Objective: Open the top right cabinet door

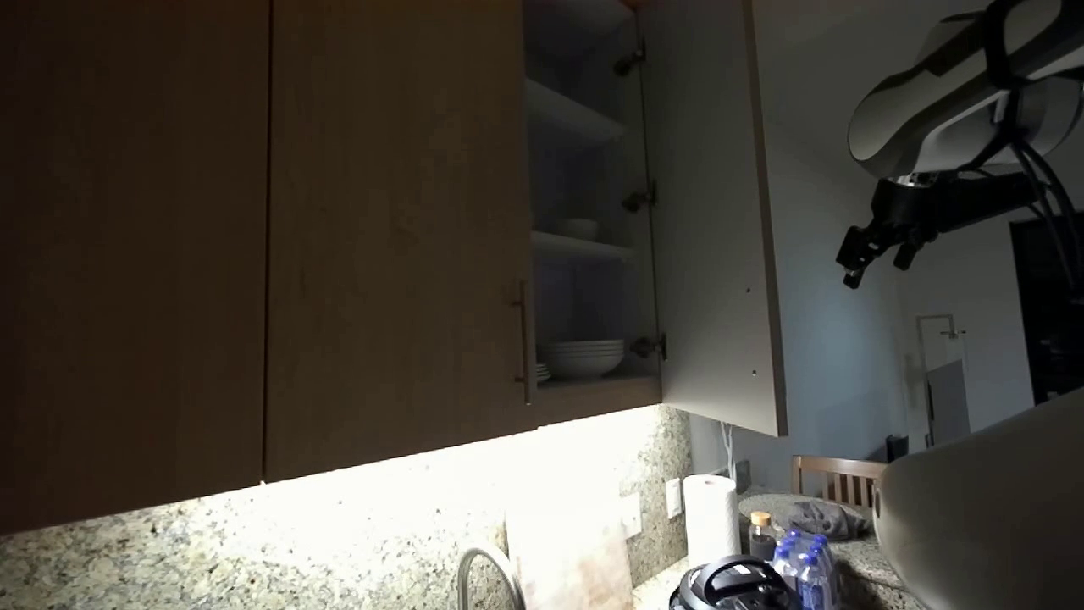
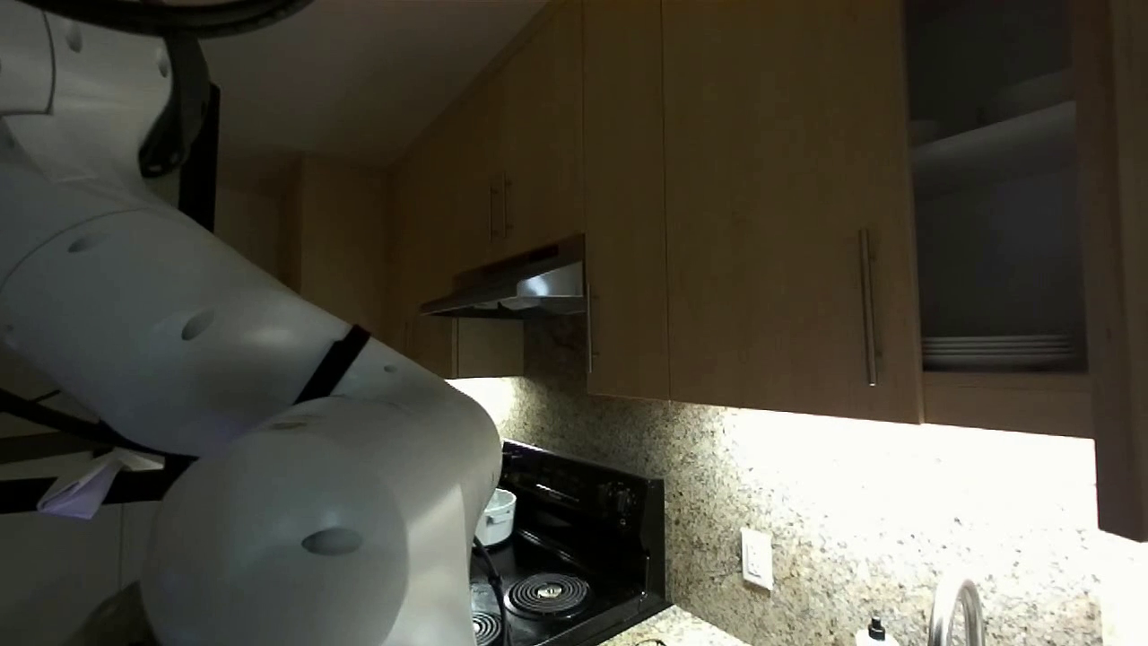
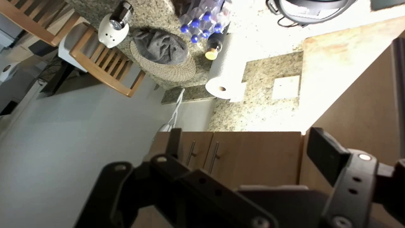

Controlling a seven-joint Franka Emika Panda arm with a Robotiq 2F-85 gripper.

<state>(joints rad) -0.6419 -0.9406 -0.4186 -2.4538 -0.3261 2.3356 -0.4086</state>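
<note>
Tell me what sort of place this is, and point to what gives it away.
A kitchen, probably in a home. A black stove with coil burners sits below a range hood, and stacked white bowls stand inside an open wall cabinet.

The top right cabinet door (image 1: 711, 237) stands open, a tall, flat, upright slab swung outward on its hinges, its pale inner face marked by two small dark spots near the free edge. In an exterior view only a brown strip (image 2: 1117, 404) of it enters at the right border; the wrist view shows its brown outer face (image 3: 364, 104), partly cropped.
</note>
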